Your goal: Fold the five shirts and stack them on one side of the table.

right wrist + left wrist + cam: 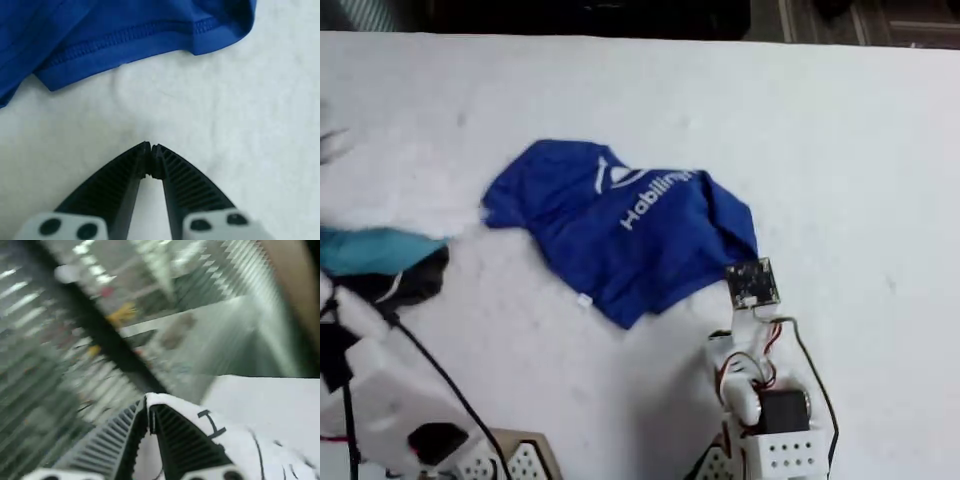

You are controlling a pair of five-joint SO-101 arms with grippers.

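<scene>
One blue shirt (625,240) lies unfolded mid-table, a teal-and-black pile (390,265) at its left edge — right gripper (150,150) and left gripper (148,405) both clenched.

Black ribbed fingers (120,187) on white mounts (65,227), 2 dark screw holes apiece. Wired red and black along the white right arm (745,400), circuit board (752,283) at 12 o'clock.

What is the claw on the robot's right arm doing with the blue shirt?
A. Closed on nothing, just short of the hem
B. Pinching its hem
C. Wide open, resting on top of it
A: the right claw is shut and empty, with white table around its tip and the blue shirt lying apart from it.
</scene>
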